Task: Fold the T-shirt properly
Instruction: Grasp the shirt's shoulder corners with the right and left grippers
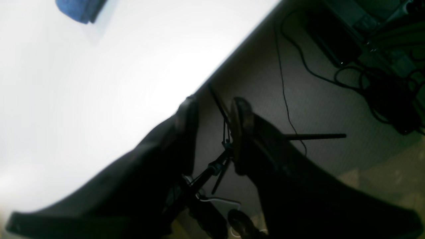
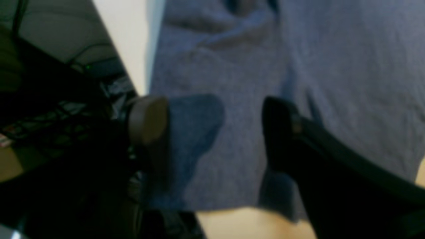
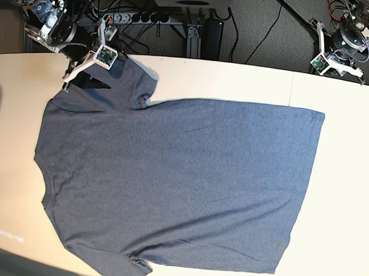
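The slate-blue T-shirt (image 3: 177,180) lies spread flat on the pale table (image 3: 347,180), with its collar side to the left and its hem to the right. My right gripper (image 3: 80,80) hovers over the upper-left sleeve. Its jaws stand wide open in the right wrist view (image 2: 215,129), with blue T-shirt cloth (image 2: 332,66) under them and nothing pinched. My left gripper (image 1: 214,116) hangs past the table's far right edge, open, with only floor showing between its fingers. A corner of the T-shirt (image 1: 79,10) shows far from it.
A power strip (image 3: 131,18), cables and a black stand base (image 3: 188,29) sit on the floor behind the table's back edge. Tripod legs (image 1: 312,136) and cables (image 1: 365,83) lie on the floor below my left gripper. The left arm (image 3: 345,40) stands at the back right.
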`<state>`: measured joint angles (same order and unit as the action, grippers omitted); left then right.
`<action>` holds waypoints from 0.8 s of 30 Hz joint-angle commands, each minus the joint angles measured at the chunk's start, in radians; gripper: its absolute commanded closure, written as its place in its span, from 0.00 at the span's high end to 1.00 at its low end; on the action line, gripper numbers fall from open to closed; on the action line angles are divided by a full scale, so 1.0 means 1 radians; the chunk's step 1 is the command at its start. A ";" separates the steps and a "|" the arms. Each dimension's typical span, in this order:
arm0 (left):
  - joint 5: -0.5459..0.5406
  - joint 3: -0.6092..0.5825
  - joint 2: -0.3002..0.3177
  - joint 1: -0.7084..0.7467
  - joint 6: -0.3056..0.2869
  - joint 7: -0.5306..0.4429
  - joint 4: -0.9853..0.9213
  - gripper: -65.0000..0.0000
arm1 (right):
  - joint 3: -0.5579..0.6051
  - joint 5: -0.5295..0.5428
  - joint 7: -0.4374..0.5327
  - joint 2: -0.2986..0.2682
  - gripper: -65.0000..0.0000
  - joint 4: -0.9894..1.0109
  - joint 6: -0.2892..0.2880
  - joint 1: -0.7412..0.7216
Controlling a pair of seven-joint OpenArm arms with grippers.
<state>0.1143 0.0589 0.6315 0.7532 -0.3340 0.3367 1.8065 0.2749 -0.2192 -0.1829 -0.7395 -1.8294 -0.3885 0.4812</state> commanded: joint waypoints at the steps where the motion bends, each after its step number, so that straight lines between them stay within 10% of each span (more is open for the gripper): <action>1: 0.002 0.013 0.017 -0.005 0.020 -0.029 0.021 0.33 | 0.014 -0.017 -0.029 -0.013 0.68 0.011 -0.012 -0.020; 24: 0.019 -0.014 0.154 -0.042 0.015 -0.070 0.104 0.33 | 0.039 -0.024 -0.035 -0.111 0.68 0.166 -0.011 -0.171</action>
<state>0.1352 0.0410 0.7746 0.7063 -0.3328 0.2749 1.8996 0.3183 -0.2016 -0.1394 -0.8307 -1.6730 -0.3851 0.3050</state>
